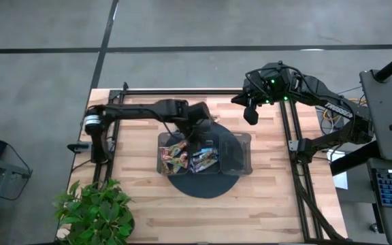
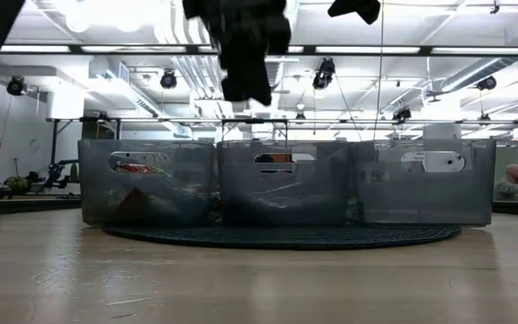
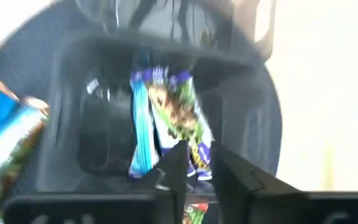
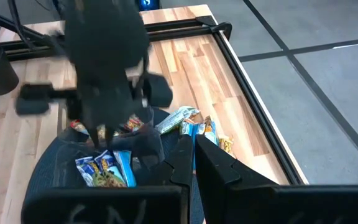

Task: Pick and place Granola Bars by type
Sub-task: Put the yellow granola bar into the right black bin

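left end effector [image 3: 194, 163] empty; purple-blue bars lying in tray [image 1: 240, 146]

One camera hangs overhead, looking straight down on the whole table [image 1: 182, 218]. Another sits at tabletop height, facing level across into the room. Each wrist camera looks close past its fingers. All share the tray [image 2: 286, 184].

No legible text, label, brand, number or sign in any view. The granola bars [image 3: 166, 124] carry printed wrappers, but the print is too blurred to read in the left wrist view and too small in the high view. The tray [image 2: 286, 180] walls show no readable marking.
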You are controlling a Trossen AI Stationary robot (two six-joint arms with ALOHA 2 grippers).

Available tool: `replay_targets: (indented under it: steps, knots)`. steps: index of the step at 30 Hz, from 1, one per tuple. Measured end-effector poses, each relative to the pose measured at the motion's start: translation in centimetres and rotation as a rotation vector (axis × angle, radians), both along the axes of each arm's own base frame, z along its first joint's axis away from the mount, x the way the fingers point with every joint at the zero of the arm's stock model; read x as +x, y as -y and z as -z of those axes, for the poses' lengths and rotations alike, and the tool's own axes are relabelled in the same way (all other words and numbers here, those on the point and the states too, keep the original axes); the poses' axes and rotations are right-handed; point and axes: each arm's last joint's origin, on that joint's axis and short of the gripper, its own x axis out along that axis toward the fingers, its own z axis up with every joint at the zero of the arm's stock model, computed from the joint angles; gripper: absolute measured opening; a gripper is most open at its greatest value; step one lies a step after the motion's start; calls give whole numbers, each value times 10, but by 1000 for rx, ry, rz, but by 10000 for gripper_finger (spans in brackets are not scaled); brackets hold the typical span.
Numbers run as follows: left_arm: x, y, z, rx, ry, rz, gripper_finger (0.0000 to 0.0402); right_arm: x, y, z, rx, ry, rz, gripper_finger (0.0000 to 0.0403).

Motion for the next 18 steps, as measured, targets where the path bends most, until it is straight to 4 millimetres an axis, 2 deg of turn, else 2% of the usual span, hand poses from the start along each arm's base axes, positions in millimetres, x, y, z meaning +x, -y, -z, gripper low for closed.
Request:
replay_targets:
  steps: [2, 4, 8, 14, 18]
  knots:
    - [-6, -1, -15, 16, 56, -7, 18, 0, 0, 0, 0, 0, 0, 8]
    - [-14, -1, -30, 28, 103, -13, 6, 0, 0, 0, 0, 0, 0, 9]
    - [-30, 0, -64, 60, 242, -20, 1, 0, 0, 0, -1, 3, 0, 8]
    - [-61, 4, -125, 164, 580, -10, 0, 2, 1, -4, -18, 43, 5, 8]
    - [-84, 1, -149, 245, 692, -40, 0, 5, 3, -8, -10, 98, 26, 8]
